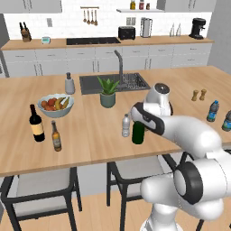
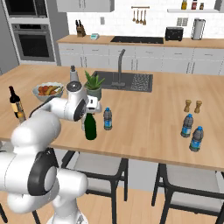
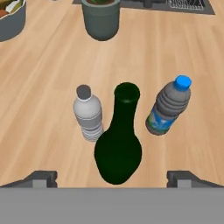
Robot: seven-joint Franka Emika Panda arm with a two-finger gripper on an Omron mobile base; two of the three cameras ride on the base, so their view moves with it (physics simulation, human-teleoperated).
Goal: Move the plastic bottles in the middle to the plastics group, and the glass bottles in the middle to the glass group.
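Observation:
The tall dark green glass bottle (image 3: pixel 118 148) stands mid-counter, right under my open gripper (image 3: pixel 113 178), whose fingers flank it at a distance without touching. A clear plastic bottle (image 3: pixel 89 116) stands to its left and a blue-capped plastic bottle (image 3: pixel 168 109) to its right. From the base, the gripper (image 1: pixel 137 121) hovers over the green bottle (image 1: pixel 138 134) beside the clear one (image 1: pixel 126 125). The plastics group (image 1: pixel 212 111) stands far right. The glass group, a black wine bottle (image 1: pixel 36 123) and a brown bottle (image 1: pixel 56 136), is at the left. The right base view shows the green bottle (image 2: pixel 90 127) and blue-labelled bottle (image 2: pixel 107 119).
A potted plant (image 1: pixel 108 92) and sink (image 1: pixel 115 82) lie behind the bottles. A fruit bowl (image 1: pixel 55 104) sits near the glass group, a soap dispenser (image 1: pixel 69 84) behind it. Two shakers (image 1: pixel 198 94) stand near the plastics group. Chairs (image 1: pixel 43 185) tuck under the counter's front edge.

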